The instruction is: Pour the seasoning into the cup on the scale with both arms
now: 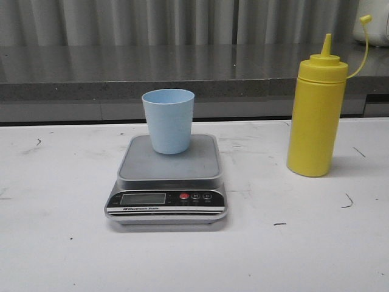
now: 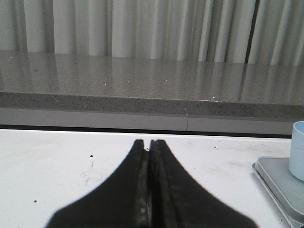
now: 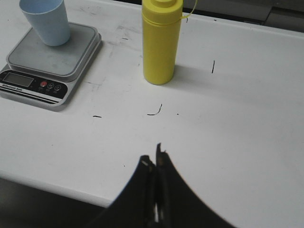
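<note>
The light blue cup [image 1: 168,120] stands upright at the back of the grey scale [image 1: 168,179] in the middle of the table. The tall yellow seasoning bottle [image 1: 317,118] stands upright to the right of the scale, its small cap hanging off on its tether. Neither arm shows in the front view. My left gripper [image 2: 148,142] is shut and empty, high over the table left of the scale [image 2: 280,183] and the cup [image 2: 298,149]. My right gripper [image 3: 156,154] is shut and empty near the table's front edge, short of the bottle [image 3: 160,42], the scale [image 3: 52,59] and the cup [image 3: 46,21].
A grey stone ledge [image 1: 182,73] runs along the back of the white table [image 1: 285,243], with pale curtains behind it. A white object [image 1: 374,24] sits on the ledge at the far right. The table bears small dark scuff marks.
</note>
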